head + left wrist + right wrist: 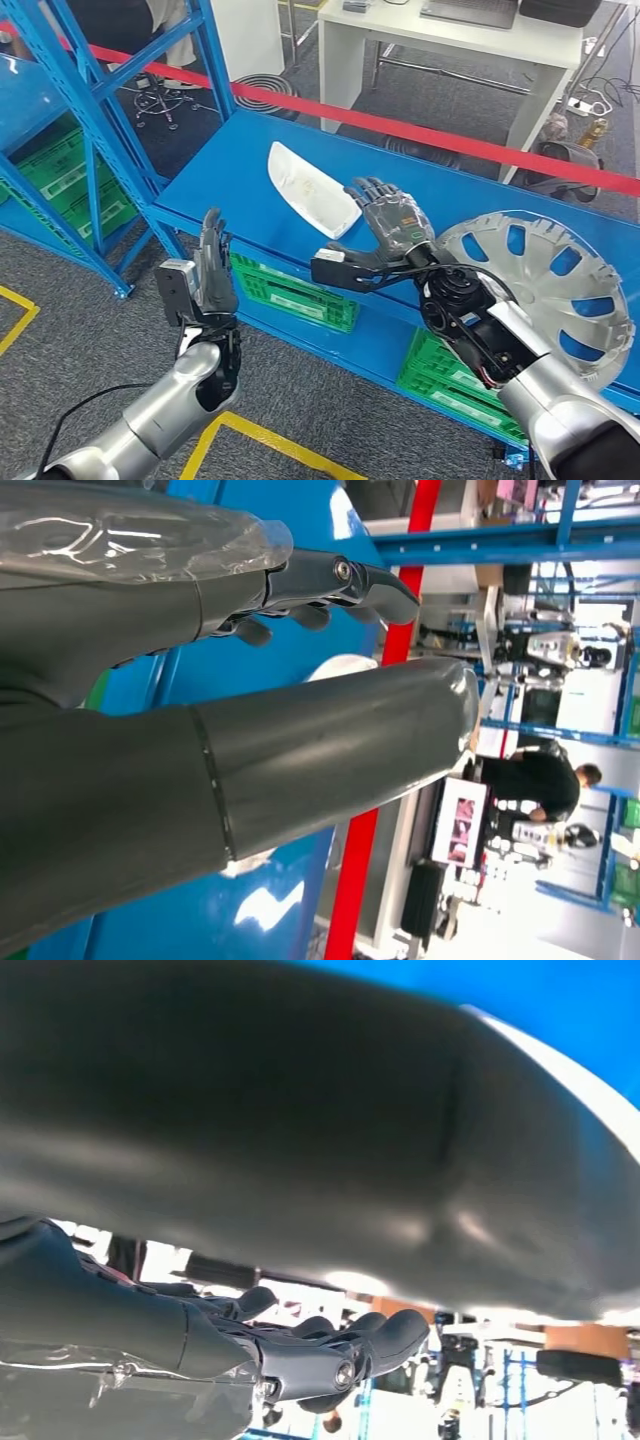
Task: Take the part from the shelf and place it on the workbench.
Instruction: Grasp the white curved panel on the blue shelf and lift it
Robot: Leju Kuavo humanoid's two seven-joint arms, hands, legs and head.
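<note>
Smooth white elongated plastic part (pixel 312 188), rounded at the far end and squared at the near end, lying flat and slantwise on the glossy blue metal shelf (pixel 219 185), across the middle of its depth, touched by nothing.

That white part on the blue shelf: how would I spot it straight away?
Find the long blue shelf under the red tape. The white part lies flat on it, beside the right hand. Unlike the round silver wheel cover nearby, it is plain, white and elongated.
</note>
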